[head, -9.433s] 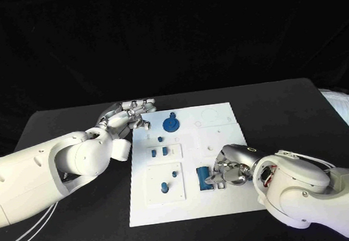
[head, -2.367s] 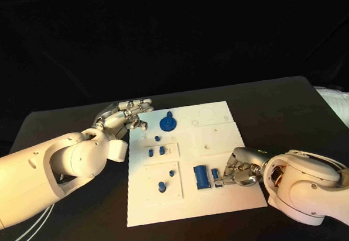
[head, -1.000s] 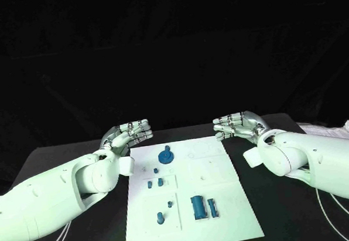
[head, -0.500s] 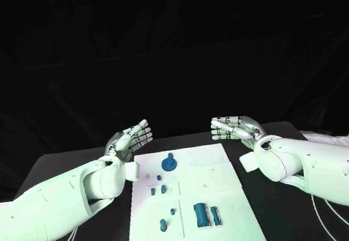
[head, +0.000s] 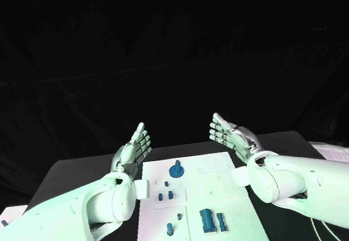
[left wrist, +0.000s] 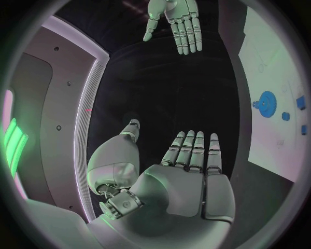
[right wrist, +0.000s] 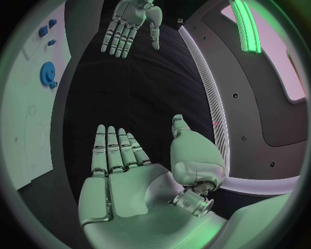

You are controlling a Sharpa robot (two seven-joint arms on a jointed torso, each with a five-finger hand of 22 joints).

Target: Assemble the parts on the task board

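Note:
The white task board (head: 226,203) lies in the middle of the black table. On it sit a round blue gear-like part (head: 176,169) at the far end, small blue parts (head: 165,197) further in, and a long blue block (head: 207,220) with a slim piece beside it near the front. My left hand (head: 134,148) and right hand (head: 230,137) are raised above the far end of the board, flat with fingers straight, palms facing each other, holding nothing. The left wrist view shows the left palm (left wrist: 181,181), the other hand (left wrist: 175,23) and the gear (left wrist: 267,101).
A crumpled white bag (head: 348,152) lies at the table's right edge. A white object (head: 3,219) sits at the left edge. The right wrist view shows the right palm (right wrist: 123,181) and board (right wrist: 32,109).
Both hands have risen off the board and flattened out, fingers straight, palms facing. The right hand has let go of the parts by the long blue block. The camera has tilted.

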